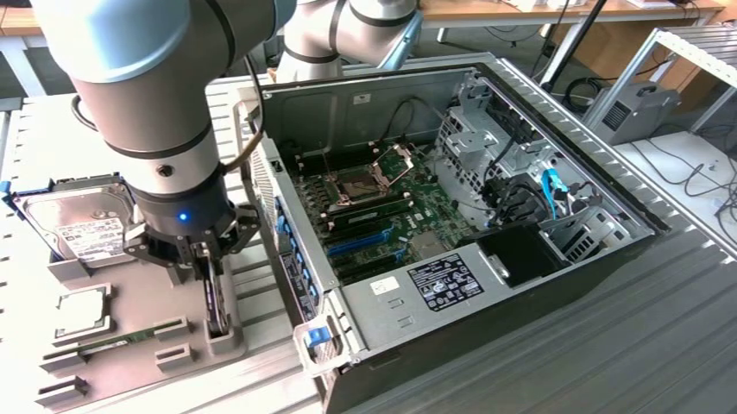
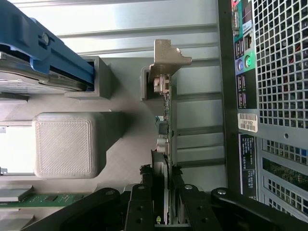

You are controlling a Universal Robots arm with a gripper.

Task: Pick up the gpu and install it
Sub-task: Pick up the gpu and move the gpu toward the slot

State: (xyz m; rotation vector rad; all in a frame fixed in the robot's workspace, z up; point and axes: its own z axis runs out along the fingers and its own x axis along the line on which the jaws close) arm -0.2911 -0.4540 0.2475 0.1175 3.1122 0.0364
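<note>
The gpu (image 1: 214,302) stands on edge in a slot of the grey holder (image 1: 224,341), beside the open computer case (image 1: 576,259). My gripper (image 1: 207,259) reaches straight down over it, with a finger on each side of the card. In the wrist view the gpu (image 2: 165,103) appears edge-on, thin and greenish, with its pale metal bracket (image 2: 167,57) at the far end. There my gripper (image 2: 163,187) has its black fingers (image 2: 144,197) pressed against both faces of the card, which still sits in the holder.
On the grey fixture lie a silver hard drive (image 1: 81,222) in a blue carrier, a processor (image 1: 81,310) and a green memory stick (image 1: 116,341). The motherboard's blue slots (image 1: 362,243) face up inside the case. The case's rear panel (image 2: 269,96) is close beside the card.
</note>
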